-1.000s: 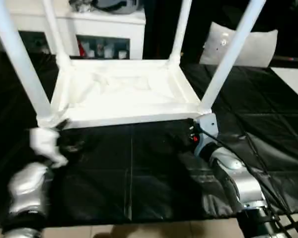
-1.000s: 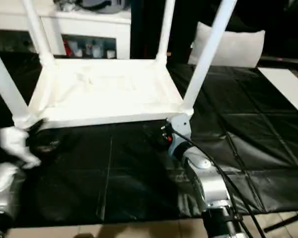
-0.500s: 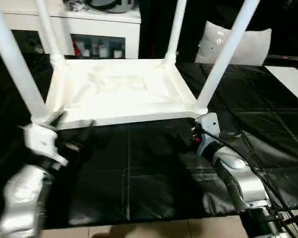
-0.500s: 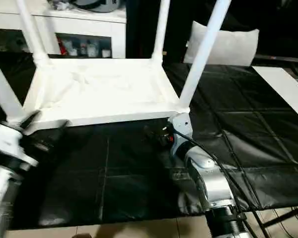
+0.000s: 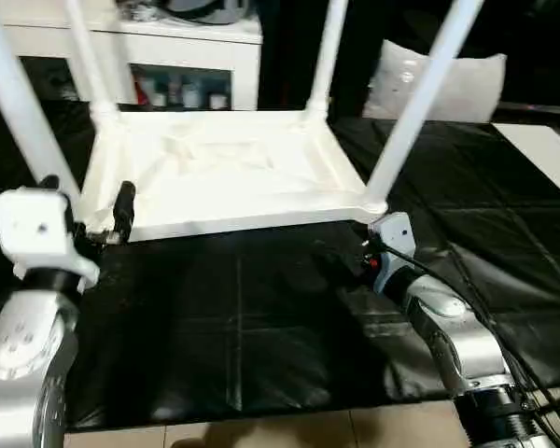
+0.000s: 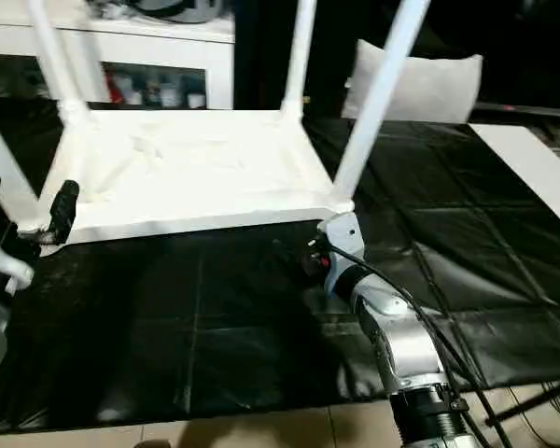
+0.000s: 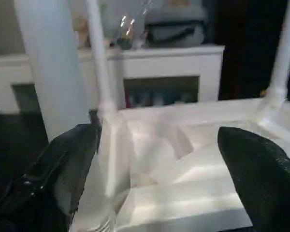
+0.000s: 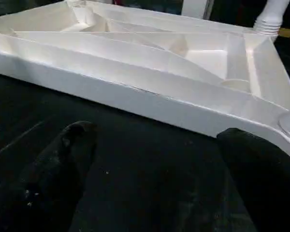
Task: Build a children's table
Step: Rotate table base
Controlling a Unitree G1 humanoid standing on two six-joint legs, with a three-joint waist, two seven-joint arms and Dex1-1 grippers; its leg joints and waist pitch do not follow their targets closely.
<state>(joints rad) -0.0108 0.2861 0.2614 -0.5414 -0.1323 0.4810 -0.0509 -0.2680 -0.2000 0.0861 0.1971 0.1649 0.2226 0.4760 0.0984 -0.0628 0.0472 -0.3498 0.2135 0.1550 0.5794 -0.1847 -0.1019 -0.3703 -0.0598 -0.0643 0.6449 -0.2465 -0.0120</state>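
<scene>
The white children's table point(image 5: 224, 168) lies upside down on a black sheet point(image 5: 261, 317), with its legs standing up from the corner sockets. My left gripper point(image 5: 86, 198) is open and raised at the near-left corner. One black finger point(image 5: 123, 207) is in front of the rim, and the near-left leg point(image 7: 50, 67) stands close beside the other finger point(image 7: 63, 164). It holds nothing. My right gripper point(image 8: 154, 137) is open and empty, low over the sheet. It sits just in front of the near-right corner socket point(image 5: 375, 207), below the near-right leg point(image 5: 415, 103).
A white cabinet point(image 5: 168, 47) with glass doors stands behind the table. A pale cushion point(image 5: 439, 84) leans at the back right, and a flat white board point(image 5: 541, 149) lies at the right. Tiled floor point(image 5: 261, 434) begins at the sheet's near edge. Cables point(image 5: 504, 345) trail along my right forearm.
My left arm has risen from low on the sheet, bringing its open gripper up to the table's near-left corner. The right arm has stayed put. The view has shifted slightly.
</scene>
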